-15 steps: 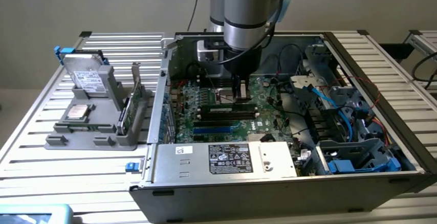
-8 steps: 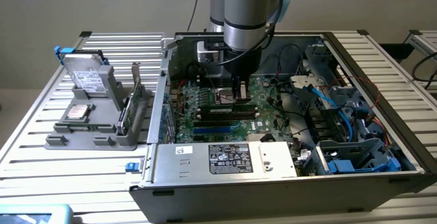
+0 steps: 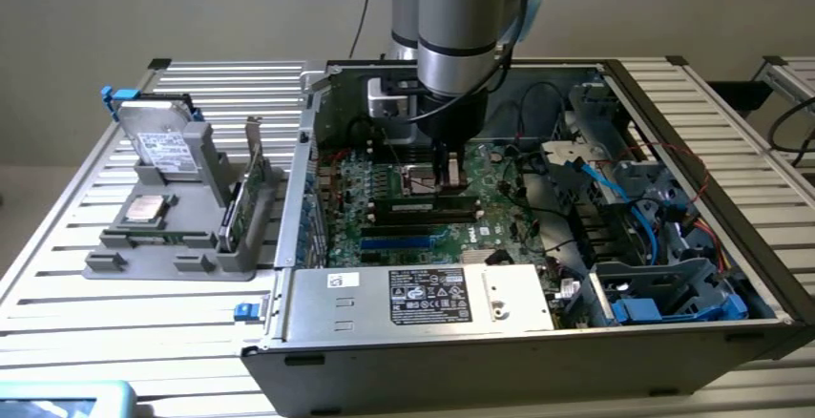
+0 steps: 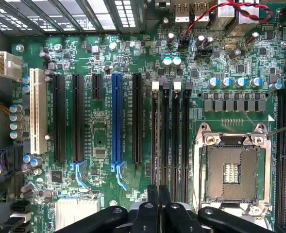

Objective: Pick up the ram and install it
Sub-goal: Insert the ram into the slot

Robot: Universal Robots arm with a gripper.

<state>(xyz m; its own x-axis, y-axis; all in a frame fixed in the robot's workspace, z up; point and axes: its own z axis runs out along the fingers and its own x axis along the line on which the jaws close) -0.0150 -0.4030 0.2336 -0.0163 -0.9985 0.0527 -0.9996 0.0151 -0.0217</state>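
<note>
Exterior view: the gripper [image 3: 446, 187] hangs low inside the open computer case [image 3: 662, 113], right over the motherboard [image 3: 497, 175]. What looks like the ram [image 3: 427, 210] lies long and dark along the memory slots [image 3: 421, 232], just beneath the fingertips. From the wrist view, the jaws stand almost closed above those slots; whether they pinch the ram I cannot tell.

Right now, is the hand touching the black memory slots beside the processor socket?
Cannot tell. In the wrist view the hand overlaps the memory slots, looking straight down, so neither contact nor a gap is plain.
</note>
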